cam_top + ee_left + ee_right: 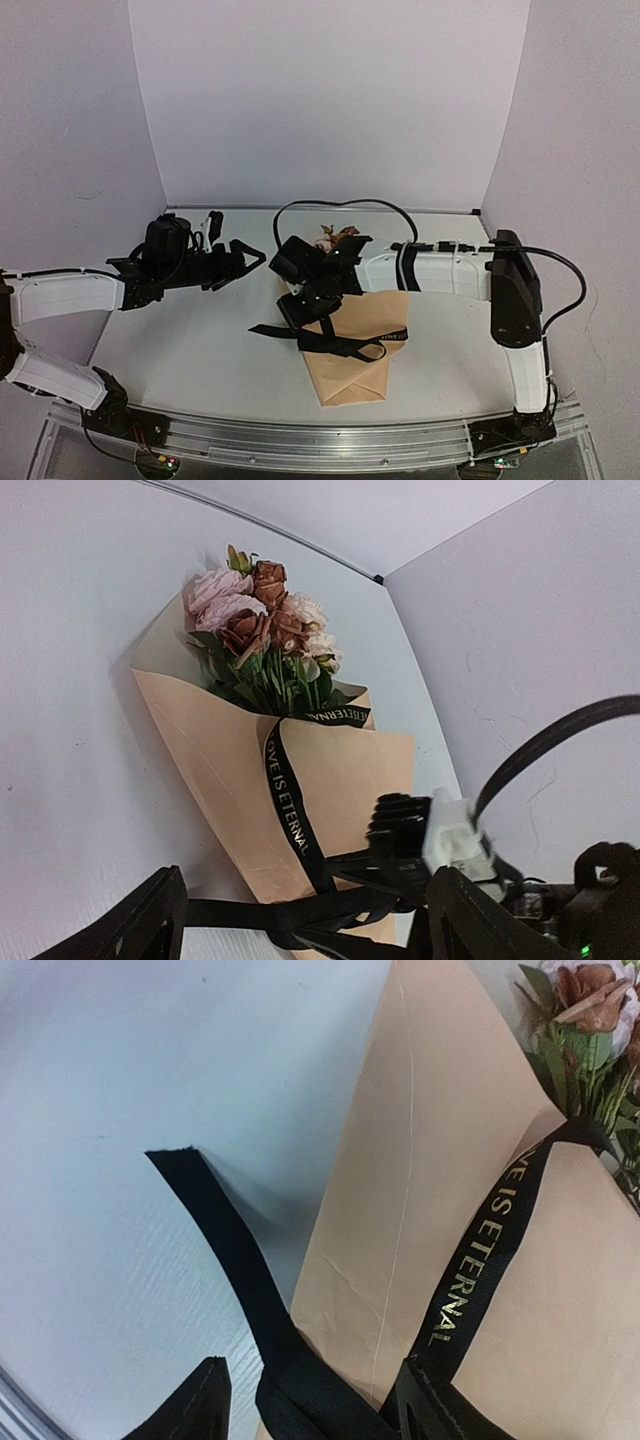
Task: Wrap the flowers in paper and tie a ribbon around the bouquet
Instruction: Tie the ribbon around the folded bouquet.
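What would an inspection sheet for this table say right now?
Surface: white table, no stains seen.
Job's things: bouquet lies mid-table; flowers show from the paper cone; black ribbon crosses the cone, one end loose on the table.
Clutter: nothing seen.
Tools: left tool open, left of the bouquet, holding nothing; right tool open over the cone, ribbon between its fingers.
Cables: black cable loops above the right arm.
Surroundings: plain pale walls; metal rail along the near edge.
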Robot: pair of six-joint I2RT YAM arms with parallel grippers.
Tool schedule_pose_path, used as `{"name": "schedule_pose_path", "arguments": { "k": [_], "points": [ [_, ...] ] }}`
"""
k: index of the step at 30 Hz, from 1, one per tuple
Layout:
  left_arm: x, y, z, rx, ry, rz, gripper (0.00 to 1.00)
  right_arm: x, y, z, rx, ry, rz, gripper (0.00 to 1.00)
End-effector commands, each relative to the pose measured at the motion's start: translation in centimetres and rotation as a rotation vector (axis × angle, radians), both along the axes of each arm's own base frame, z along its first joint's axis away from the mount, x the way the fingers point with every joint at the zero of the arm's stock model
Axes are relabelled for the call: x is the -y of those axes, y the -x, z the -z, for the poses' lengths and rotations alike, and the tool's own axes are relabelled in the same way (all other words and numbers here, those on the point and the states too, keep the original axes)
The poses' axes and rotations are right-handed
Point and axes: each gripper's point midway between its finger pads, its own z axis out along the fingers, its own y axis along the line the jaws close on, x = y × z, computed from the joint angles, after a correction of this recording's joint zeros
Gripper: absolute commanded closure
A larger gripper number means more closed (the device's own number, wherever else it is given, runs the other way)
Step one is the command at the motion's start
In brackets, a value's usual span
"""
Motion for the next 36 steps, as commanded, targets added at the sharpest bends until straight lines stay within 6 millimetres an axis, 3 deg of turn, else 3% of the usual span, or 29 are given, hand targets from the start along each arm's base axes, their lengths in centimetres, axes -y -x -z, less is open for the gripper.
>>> {"name": "schedule_pose_path", "arguments": {
  "k": [1, 20, 26, 36],
  "points": [
    [-0.5, -0.8, 0.2, -0.024, -0.005, -0.026, 0.14, 0.6, -0.4, 0.6, 0.041, 0.081, 0.032, 0.42],
    [-0.4, -1.1, 1.1, -0.058, -0.012, -0.016, 0.15, -0.4, 1.2, 3.9, -0.027, 0.107, 0.028, 0.49],
    [-0.3, -1.2, 1.2, -0.06, -0.011, -0.014, 0.15, -0.3, 1.1, 3.9, -0.023, 0.11, 0.039, 0.62],
    [-0.3, -1.1, 1.3, -0.062, -0.01, -0.009, 0.15, -0.2, 1.1, 3.4, -0.016, 0.101, 0.048, 0.97]
  ]
}}
